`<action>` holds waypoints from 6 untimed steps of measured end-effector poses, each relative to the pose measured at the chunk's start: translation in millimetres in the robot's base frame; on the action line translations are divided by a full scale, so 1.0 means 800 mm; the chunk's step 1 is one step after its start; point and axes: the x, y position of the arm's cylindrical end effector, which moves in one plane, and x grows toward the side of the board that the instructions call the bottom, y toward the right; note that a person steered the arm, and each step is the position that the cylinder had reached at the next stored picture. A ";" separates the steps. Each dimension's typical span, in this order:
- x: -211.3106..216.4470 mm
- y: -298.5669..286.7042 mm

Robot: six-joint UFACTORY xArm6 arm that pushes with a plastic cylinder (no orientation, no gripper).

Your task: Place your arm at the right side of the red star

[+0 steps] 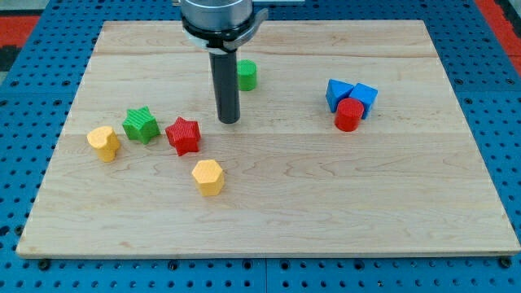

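Camera view: my tip [229, 121] stands right of the red star [183, 135], bare board between; no pincer shows.

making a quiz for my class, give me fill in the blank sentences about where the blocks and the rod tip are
1. The block nearest my tip is the ____ star.
2. The green star lies on the red star's ____ in the view.
3. The red cylinder touches two ____ blocks.
4. My tip stands to the upper ____ of the red star in the view.

Missing words: red; left; blue; right
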 end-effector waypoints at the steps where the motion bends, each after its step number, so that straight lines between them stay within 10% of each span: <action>1: 0.000 -0.005; 6: 0.067 0.004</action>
